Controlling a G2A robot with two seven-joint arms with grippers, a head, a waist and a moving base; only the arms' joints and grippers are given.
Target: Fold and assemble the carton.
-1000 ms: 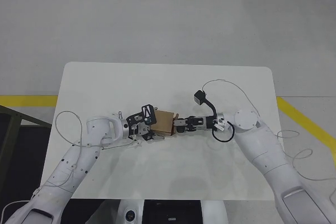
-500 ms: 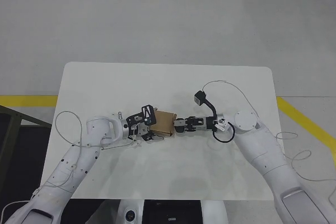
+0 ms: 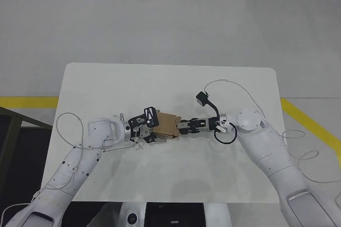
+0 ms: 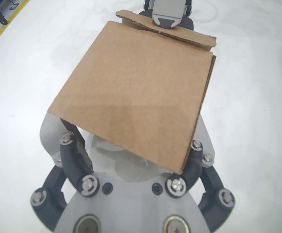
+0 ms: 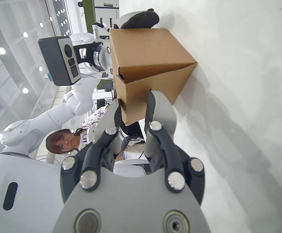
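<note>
Overhead, in the top view, the carton (image 3: 167, 125) is held above the bench (image 3: 159, 79) as a small brown block. The left pincer (image 3: 154, 127) meets one end of the carton and the right pincer (image 3: 181, 126) meets the opposite end. Both forearms lie roughly in line with it.

Left wrist view: the carton is plain brown corrugated board, unprinted and already erected into a box. Its upper panel is flat and uncreased. The left pincer is spread to the carton's width and clamps its near end, with one finger (image 4: 49, 127) against each side wall. At the carton's far end a flap (image 4: 189, 37) juts out with a ragged cut edge. The right pincer is pressed together on this flap, one finger above and the other below.

Right wrist view: the flap stands partly folded across the carton's end, with a dark slit open along its crease. The carton is held clear of the bench.

The step in hand appears to be closing this end flap. To do it well, the left pincer should hold the body square and pinned. The right should swing the flap about its crease, not pull away from the carton. A pull would likely drag the carton out of the clamp or tear the board. Excess clamp force could buckle the side walls.
</note>
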